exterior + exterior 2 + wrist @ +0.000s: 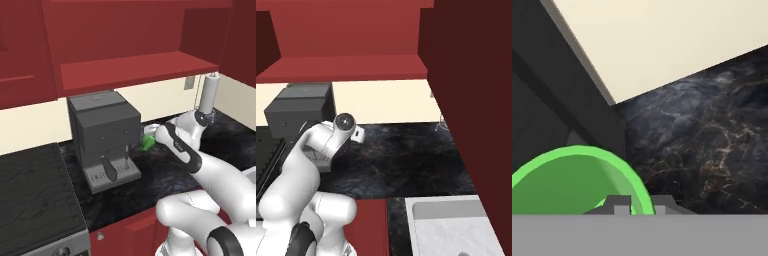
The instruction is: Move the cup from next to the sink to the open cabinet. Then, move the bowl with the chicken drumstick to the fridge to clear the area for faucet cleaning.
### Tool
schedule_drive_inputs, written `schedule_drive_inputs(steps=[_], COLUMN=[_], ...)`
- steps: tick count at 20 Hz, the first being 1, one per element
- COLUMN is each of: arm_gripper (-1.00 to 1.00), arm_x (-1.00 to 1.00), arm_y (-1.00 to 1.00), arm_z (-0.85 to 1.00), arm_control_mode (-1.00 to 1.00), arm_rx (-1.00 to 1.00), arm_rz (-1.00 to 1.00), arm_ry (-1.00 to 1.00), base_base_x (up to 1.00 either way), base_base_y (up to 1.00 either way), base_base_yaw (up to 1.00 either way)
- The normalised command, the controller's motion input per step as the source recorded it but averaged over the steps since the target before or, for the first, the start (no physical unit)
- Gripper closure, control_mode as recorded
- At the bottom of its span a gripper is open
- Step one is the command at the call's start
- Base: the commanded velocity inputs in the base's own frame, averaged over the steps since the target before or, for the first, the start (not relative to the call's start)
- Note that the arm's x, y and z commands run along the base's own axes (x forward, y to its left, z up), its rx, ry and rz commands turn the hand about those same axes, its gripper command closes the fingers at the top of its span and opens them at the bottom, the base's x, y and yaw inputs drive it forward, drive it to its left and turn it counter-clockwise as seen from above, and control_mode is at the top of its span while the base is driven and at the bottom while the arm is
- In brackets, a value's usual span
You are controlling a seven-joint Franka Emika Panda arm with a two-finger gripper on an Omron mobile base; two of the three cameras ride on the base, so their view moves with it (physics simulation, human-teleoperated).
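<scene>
- The arm (200, 165) reaches forward and left over the dark tabletop (165, 180), bent at the elbow, its wrist low beside the grey coffee machine (105, 135).
- The hand (634, 204) is closed on the rim of the green cup (572, 185); one fingertip sits inside the wall, the other outside.
- The cup (147, 143) is near the tabletop's back edge, just right of the coffee machine, below the open cabinet shelf (135, 70).

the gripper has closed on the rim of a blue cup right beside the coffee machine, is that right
Not quite: the cup is green, not blue, as the hand view shows. The gripper is shut on its rim, beside the coffee machine.
</scene>
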Motion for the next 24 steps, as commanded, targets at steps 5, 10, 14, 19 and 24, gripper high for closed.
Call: schedule_drive_inputs(steps=[5, 10, 14, 19, 24], arm_gripper=[1.00, 1.00, 1.00, 1.00, 1.00], arm_x=[-0.29, -0.41, -0.84, -0.56, -0.06], arm_y=[-0.07, -0.15, -0.26, -0.18, 0.00], arm_z=[1.00, 1.00, 0.73, 0.86, 1.00], arm_control_mode=[-1.00, -1.00, -1.00, -1.00, -1.00], arm_rx=[0.00, 0.00, 0.00, 0.04, 0.09], arm_rz=[-0.13, -0.18, -0.11, -0.29, -0.26], arm_ry=[0.16, 0.10, -0.22, -0.32, -0.18], base_base_x=[0.00, 0.00, 0.00, 0.00, 0.00], base_base_y=[0.00, 0.00, 0.00, 0.00, 0.00], base_base_yaw=[0.00, 0.00, 0.00, 0.00, 0.00])
